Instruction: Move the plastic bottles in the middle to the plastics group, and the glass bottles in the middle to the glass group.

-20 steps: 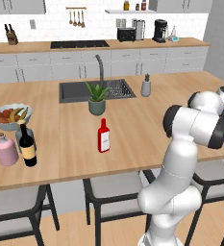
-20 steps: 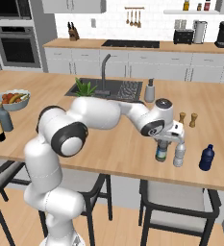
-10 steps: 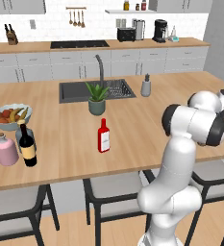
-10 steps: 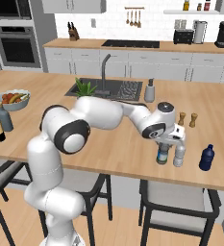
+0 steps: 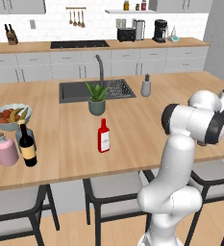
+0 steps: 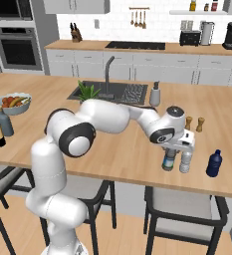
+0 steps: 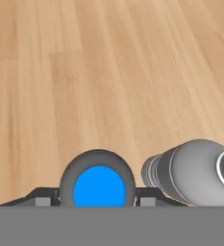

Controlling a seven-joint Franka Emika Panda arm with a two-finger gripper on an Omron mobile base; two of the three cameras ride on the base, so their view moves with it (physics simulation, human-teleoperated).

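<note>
The tool (image 6: pixel 173 150) grips the blue-capped water bottle (image 6: pixel 168 160), standing on the surface (image 6: pixel 117 154) just beside the pale-capped bottle (image 6: pixel 185 162). Placing looks finished; next, release and lift clear. Farther off, the red bottle (image 5: pixel 103 136) waits.

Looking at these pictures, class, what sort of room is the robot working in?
Most likely a home kitchen: a sink set into a wooden island counter, an oven built into the wall, and a fruit bowl.
</note>
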